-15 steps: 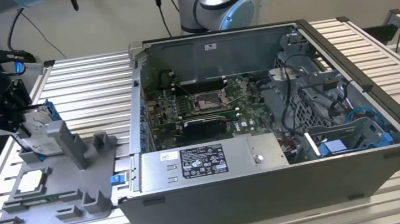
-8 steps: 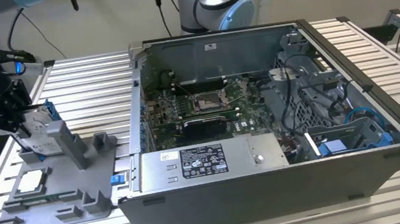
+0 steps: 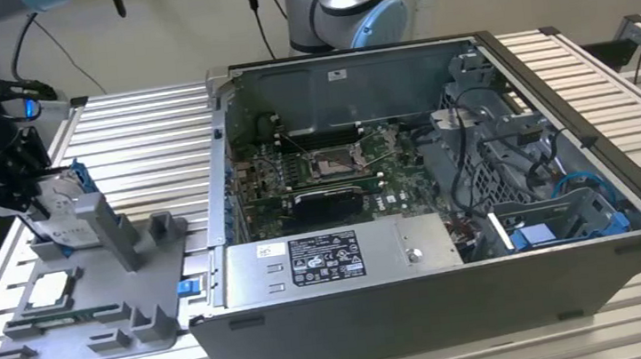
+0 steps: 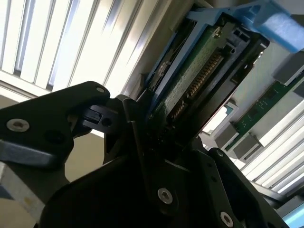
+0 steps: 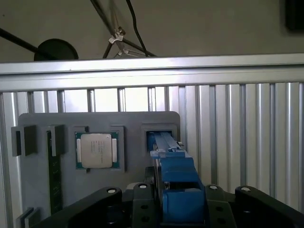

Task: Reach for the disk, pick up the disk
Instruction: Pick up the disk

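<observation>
At the edge of the slatted aluminium table (image 3: 139, 154) on the exterior view's left, the gripper (image 3: 6, 190) is hanging over a grey fixture tray (image 3: 99, 279). It is clasping the disk (image 3: 59, 205), which is standing on edge and leaning a little at the tray's far corner.

In the second wrist view the black fingers (image 4: 137, 127) are pressing against the disk's green circuit board (image 4: 190, 83), next to its blue bracket (image 4: 223, 16). In the first wrist view they are sitting tight on both flanks of that bracket with no gap showing. The jaws are therefore looking closed on the disk, narrowed to its thickness. The disk's far end is sitting at a slot in the tray; whether it is clear of that slot cannot be told.

Just beside the slot a processor (image 3: 51, 291) is lying in its own recess, and a memory stick (image 3: 67, 316) is lying along the tray's edge nearest the exterior camera. Towards the exterior view's right an open computer case (image 3: 430, 311) is resting on the table, well apart from the gripper.

Several risks are appearing likely from here:
- **Jamming:** because the disk is leaning, a pull out of line with the slot could be wedging the bracket against the slot walls and dragging the tray along.
- **Slipping:** the grip is bearing on smooth plastic and bare board, so the disk could be sliding down or twisting between the pads.
- **Damage:** hard pressure there could be harming the board or its connector.
- **Dropping:** a dropped disk could be striking the processor alongside.
</observation>
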`<state>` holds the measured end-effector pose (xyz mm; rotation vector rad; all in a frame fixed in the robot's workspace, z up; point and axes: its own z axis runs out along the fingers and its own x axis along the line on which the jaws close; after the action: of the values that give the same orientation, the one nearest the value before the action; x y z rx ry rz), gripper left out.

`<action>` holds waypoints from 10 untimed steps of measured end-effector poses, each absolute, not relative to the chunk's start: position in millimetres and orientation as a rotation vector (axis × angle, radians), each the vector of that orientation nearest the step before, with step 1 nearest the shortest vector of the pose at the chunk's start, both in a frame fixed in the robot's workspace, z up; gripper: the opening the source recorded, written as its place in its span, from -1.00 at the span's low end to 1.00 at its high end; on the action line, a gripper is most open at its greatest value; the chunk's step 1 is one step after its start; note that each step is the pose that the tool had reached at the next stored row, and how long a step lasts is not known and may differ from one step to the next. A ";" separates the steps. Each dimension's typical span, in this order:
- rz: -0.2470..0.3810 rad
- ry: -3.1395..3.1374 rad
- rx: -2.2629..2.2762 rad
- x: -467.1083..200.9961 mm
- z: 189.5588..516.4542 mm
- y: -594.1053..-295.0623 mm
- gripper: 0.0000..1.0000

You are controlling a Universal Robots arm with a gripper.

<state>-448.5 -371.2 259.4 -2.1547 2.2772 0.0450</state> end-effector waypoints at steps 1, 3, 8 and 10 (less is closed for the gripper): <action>0.045 2.277 -2.155 -448.5 259.5 -371.2 -1.00; 0.045 2.277 -2.155 -448.5 259.6 -371.2 -1.00; 0.046 2.277 -2.154 -448.5 259.7 -371.2 -1.00; 0.046 2.277 -2.154 -448.5 259.7 -371.2 -1.00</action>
<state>-448.5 -371.2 259.7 -2.1543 2.2767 0.0465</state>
